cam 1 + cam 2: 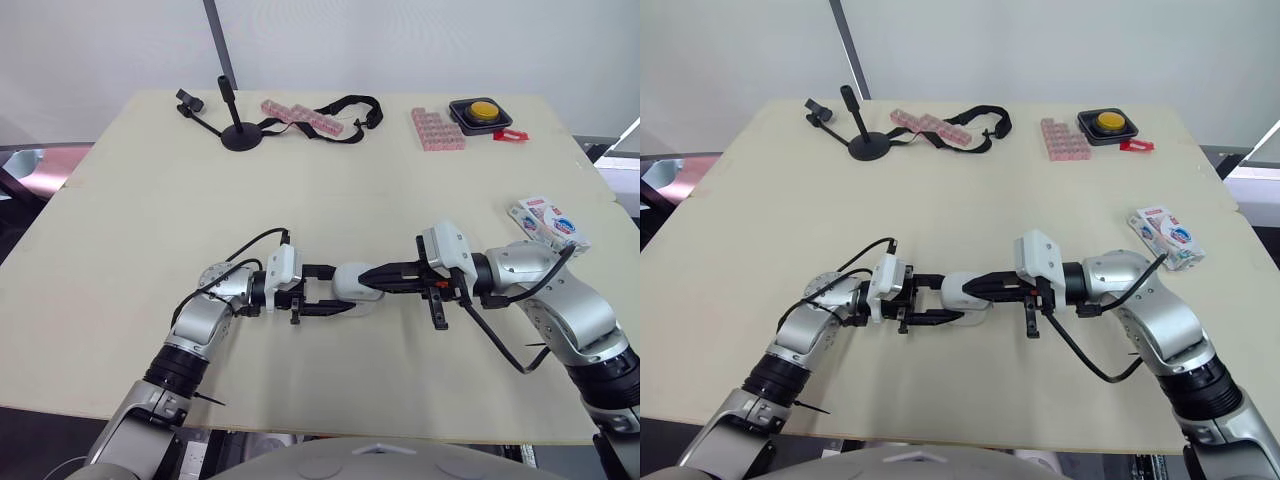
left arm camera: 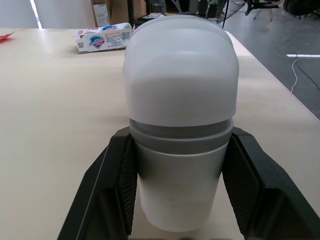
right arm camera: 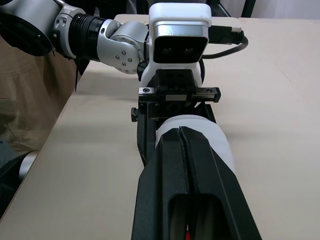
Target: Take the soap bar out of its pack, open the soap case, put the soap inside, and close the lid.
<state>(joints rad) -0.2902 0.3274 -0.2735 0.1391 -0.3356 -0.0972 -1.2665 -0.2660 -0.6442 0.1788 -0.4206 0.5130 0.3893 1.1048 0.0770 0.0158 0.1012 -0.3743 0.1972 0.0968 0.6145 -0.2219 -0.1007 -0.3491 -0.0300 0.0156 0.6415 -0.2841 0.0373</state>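
The white soap case is upright at the front middle of the table, with its lid closed. My left gripper is shut on the case's lower half, one black finger pressed to each side. From the other end, my right gripper reaches in with its fingers shut together, and they rest on top of the case's rounded lid. The soap pack, a white and blue box, lies apart near the table's right edge.
Along the far edge stand a black stand, a black strap, two strips of pink blocks, a yellow button on a black box and a small red piece. The table's front edge runs just below my arms.
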